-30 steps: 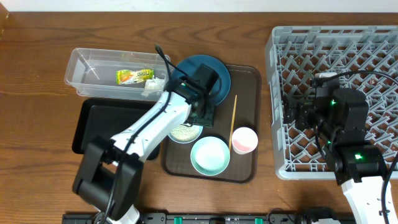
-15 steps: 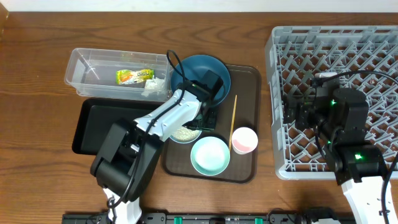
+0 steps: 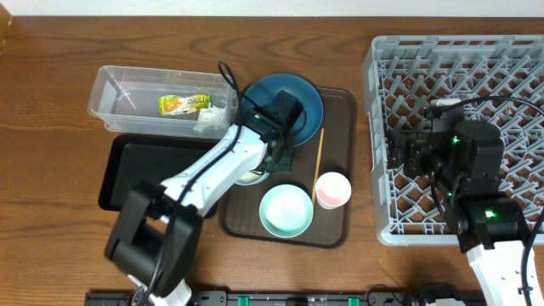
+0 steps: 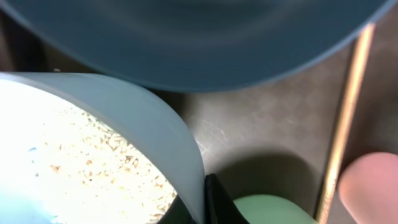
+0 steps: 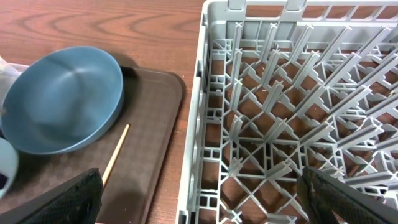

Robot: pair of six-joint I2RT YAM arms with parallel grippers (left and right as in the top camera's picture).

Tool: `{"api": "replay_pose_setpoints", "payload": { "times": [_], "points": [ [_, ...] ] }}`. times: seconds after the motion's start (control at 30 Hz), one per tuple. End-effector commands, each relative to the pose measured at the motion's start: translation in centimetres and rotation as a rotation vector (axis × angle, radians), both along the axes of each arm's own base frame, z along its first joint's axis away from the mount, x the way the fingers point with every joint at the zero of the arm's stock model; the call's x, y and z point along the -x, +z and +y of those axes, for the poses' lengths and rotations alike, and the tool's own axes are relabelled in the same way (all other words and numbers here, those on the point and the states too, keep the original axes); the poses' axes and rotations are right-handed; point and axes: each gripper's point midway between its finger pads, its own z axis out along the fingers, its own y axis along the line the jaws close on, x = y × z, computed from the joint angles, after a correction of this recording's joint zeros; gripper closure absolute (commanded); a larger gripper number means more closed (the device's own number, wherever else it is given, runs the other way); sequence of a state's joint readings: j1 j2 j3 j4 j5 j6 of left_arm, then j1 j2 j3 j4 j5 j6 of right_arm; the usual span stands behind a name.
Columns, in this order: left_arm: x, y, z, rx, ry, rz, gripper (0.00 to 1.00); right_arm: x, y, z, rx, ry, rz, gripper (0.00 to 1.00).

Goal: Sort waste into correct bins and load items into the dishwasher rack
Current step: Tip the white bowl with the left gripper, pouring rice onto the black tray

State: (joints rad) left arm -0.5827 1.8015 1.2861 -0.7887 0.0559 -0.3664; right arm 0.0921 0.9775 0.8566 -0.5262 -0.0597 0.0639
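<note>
From above, the left gripper (image 3: 274,161) sits at the right rim of the white bowl (image 3: 252,178) on the brown tray (image 3: 338,127), just near of the plate (image 3: 297,98). The mint bowl (image 3: 286,211) and cup (image 3: 332,190) lie nearer still, and the stick (image 3: 319,166) is just right of the gripper. The wrapper (image 3: 184,104) and tissue (image 3: 208,119) lie in the clear tub (image 3: 119,93), which is beyond the black tray (image 3: 136,170). The right gripper (image 3: 401,153) hovers over the left part of the rack (image 3: 476,68). In the left wrist view the jaws are clamped on the bowl's wall, with rice (image 4: 93,155) inside. In the right wrist view the fingers (image 5: 68,199) are spread wide apart, holding nothing, above the rack's left edge.
</note>
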Motion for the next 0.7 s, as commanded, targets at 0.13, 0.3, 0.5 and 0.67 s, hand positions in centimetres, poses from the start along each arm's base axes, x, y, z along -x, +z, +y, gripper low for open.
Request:
{"api": "replay_pose_setpoints", "payload": {
  "times": [0.13,0.3,0.5,0.67],
  "points": [
    [-0.7,5.7,1.5,0.059,0.032,-0.13,0.94,-0.3,0.9,0.0,-0.004,-0.001,-0.02,0.01],
    [-1.2,9.4,3.8,0.187,0.116,-0.165,0.94,-0.3,1.0,0.0,-0.004,-0.001,-0.02,0.01],
    [-1.8,12.6,5.9,0.474,0.082,-0.146,0.94,-0.2,0.9,0.0,-0.004,-0.001,-0.017,0.01],
    [-2.4,12.9,9.9,0.659,0.152,-0.132,0.94,-0.3,0.9,0.0,-0.004,-0.001,-0.018,0.01]
  ]
}}
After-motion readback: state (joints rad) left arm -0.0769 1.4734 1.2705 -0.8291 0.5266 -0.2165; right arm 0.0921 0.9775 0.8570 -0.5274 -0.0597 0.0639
